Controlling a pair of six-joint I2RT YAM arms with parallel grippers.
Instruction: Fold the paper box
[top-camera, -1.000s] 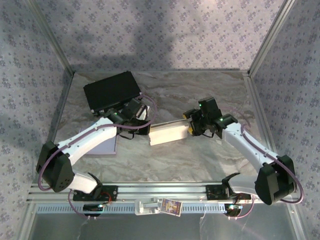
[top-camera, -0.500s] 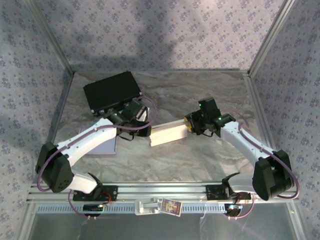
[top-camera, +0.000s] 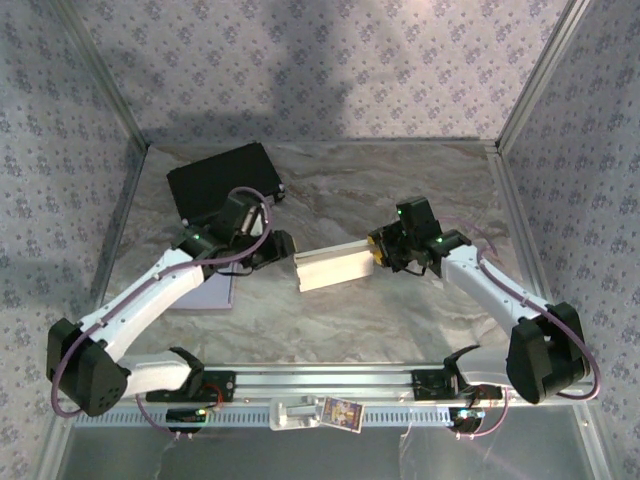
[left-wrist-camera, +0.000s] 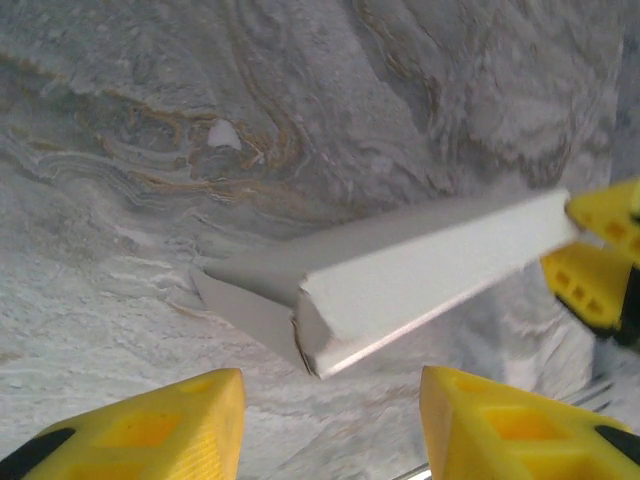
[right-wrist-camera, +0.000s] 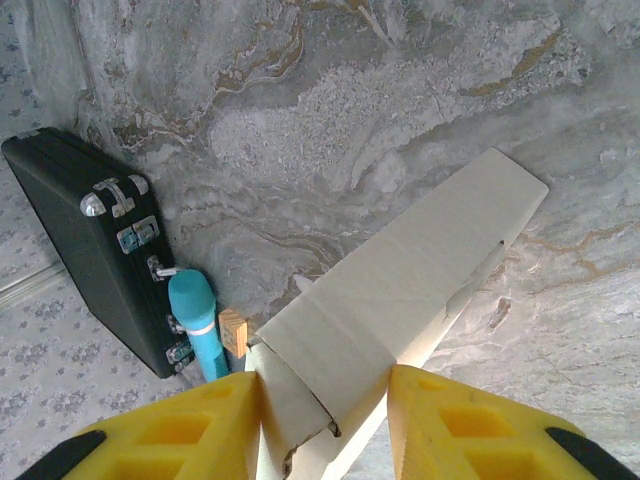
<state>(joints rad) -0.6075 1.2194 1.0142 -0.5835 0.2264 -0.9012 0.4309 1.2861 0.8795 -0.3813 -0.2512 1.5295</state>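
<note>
Two claws flanked the white paper box (top-camera: 335, 268) at the centre of the marble bench (top-camera: 420, 185): right claw (top-camera: 380, 253) clamped its 3 o'clock end, left claw (top-camera: 281, 246) gaped empty at 9 o'clock

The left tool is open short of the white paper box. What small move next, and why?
Probably ease the left tool forward to the free end of the long white paper box: its jaws stand apart on nothing, the right tool pinches the other end, and a flap there lies unfolded.
</note>
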